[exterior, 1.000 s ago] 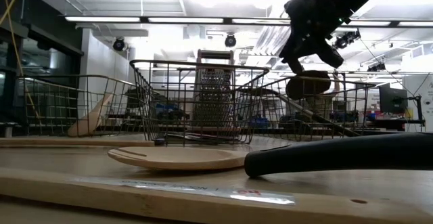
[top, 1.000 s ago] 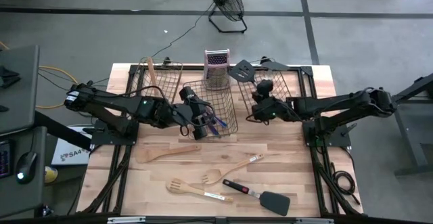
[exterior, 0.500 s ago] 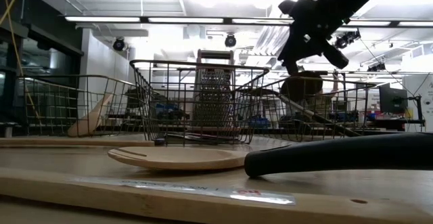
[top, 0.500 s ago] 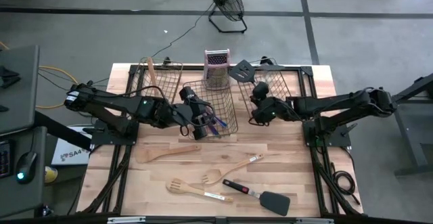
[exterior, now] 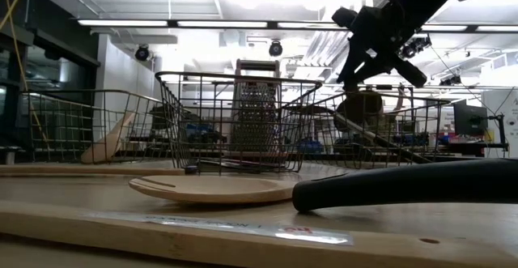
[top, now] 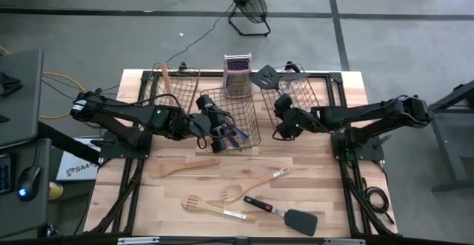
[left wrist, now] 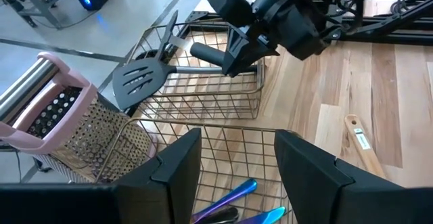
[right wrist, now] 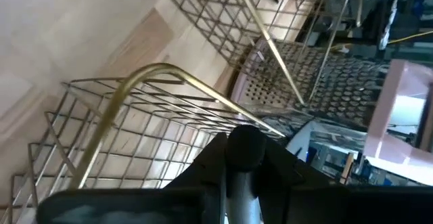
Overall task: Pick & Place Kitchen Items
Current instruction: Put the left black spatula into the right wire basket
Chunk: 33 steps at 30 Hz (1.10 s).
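While lit, butcher-block table (top: 326,178)

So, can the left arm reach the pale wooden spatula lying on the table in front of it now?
Probably yes: the left gripper is open and empty at the middle wire basket; nothing covers the wooden spatula.

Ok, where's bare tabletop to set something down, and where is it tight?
Free: the wood between the middle basket and the wooden spatula, and the right side beside the black spatula. Crowded: the back edge with baskets, box grater, both grippers, left and right; also the front-centre utensil cluster.
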Each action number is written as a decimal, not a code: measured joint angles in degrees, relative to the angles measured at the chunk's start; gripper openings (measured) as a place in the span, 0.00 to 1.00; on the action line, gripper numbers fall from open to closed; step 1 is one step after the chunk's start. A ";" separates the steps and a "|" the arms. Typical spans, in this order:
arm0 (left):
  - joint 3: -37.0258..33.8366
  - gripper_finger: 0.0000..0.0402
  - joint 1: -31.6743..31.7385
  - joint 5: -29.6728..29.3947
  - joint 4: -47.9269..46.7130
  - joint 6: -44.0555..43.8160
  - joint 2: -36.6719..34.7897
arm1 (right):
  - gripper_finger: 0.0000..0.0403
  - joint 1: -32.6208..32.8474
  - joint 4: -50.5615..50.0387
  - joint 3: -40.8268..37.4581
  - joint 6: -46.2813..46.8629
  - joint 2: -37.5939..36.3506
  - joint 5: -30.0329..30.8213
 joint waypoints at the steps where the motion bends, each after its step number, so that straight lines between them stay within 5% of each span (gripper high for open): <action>1: 0.00 0.46 0.00 0.01 -0.01 0.00 0.00 | 0.10 -0.22 -0.02 0.00 0.06 0.39 0.07; 20: 0.00 0.46 0.00 0.26 -0.92 0.00 0.00 | 0.23 -1.51 0.00 -0.02 4.72 1.57 -0.54; 33: 0.00 0.46 0.00 0.36 -0.92 -0.01 0.00 | 0.47 -1.63 0.06 -0.02 14.91 1.57 0.72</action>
